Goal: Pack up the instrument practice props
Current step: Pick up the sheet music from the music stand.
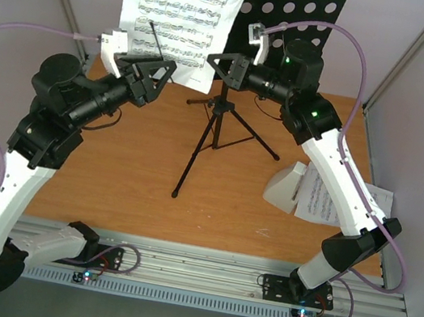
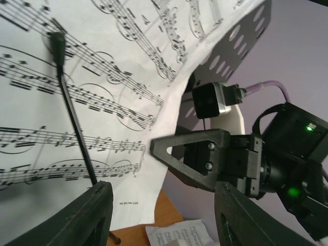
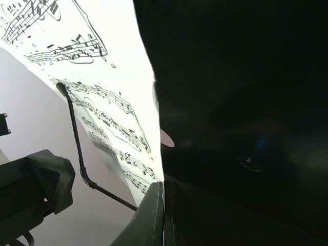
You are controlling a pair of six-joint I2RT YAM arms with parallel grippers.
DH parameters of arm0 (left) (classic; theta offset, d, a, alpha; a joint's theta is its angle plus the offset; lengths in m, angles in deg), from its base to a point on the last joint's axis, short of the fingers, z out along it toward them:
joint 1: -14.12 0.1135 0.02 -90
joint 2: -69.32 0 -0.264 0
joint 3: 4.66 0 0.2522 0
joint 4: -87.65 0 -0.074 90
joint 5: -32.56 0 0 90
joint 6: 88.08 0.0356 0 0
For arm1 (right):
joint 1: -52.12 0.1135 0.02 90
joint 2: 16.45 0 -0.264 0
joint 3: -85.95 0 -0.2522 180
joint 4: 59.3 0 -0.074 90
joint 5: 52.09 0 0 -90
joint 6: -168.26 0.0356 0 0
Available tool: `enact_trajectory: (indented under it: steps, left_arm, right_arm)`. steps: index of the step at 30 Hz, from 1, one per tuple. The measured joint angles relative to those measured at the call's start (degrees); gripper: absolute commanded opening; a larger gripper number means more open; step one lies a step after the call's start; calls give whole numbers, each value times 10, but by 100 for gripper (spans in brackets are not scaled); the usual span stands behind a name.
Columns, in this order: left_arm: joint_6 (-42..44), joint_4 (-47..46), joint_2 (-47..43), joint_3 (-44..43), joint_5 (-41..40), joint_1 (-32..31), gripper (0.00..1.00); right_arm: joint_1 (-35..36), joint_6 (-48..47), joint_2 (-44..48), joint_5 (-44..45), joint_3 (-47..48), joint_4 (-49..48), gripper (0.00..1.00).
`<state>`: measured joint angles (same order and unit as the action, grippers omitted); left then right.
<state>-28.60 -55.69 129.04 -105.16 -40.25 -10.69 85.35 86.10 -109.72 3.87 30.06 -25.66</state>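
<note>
On the counter, music stand is standing upright, long axis vertical, holed desk facing the arms. Sheet of music is leaning upright on the desk, overhanging its left edge, print facing the arms. Metronome is sitting right of the stand, touching a second printed sheet. Left fingers are hanging released, gaping near the sheet's bottom. Right fingers are clenching at its lower right edge; can't tell if paper's pinched.

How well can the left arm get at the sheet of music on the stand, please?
Probably yes: the left gripper stands open at the lower edge of the sheet of music, nothing between them, though a black wire clip pins the sheet.
</note>
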Motion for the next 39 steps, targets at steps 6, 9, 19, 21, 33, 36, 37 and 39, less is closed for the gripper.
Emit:
enact_trajectory:
  steps: [6, 9, 19, 21, 33, 36, 37, 39]
  left_arm:
    - [-6, -9, -7, 21, -41, 0, 58]
    - [-6, -9, -14, 30, -61, 0, 59]
    - [-22, -22, 10, 27, -66, 0, 54]
    - [-25, -28, 15, 27, -66, 0, 50]
    - [-38, -58, 23, 24, -62, 2, 13]
    - [-37, -58, 26, 24, -63, 4, 4]
    - [-37, -58, 26, 24, -63, 4, 1]
    - [-35, -57, 26, 24, -63, 4, 1]
  right_arm:
    - [0, -1, 1, 1, -3, -2, 1]
    - [0, -1, 2, 2, -4, -3, 1]
    - [0, -1, 5, 3, -15, -15, 1]
    - [0, 0, 6, 4, -16, -16, 1]
    - [0, 0, 7, 6, -20, -19, 1]
    - [0, 0, 7, 7, -20, -19, 1]
    - [0, 0, 7, 8, -21, -19, 1]
    - [0, 0, 8, 9, -22, -19, 1]
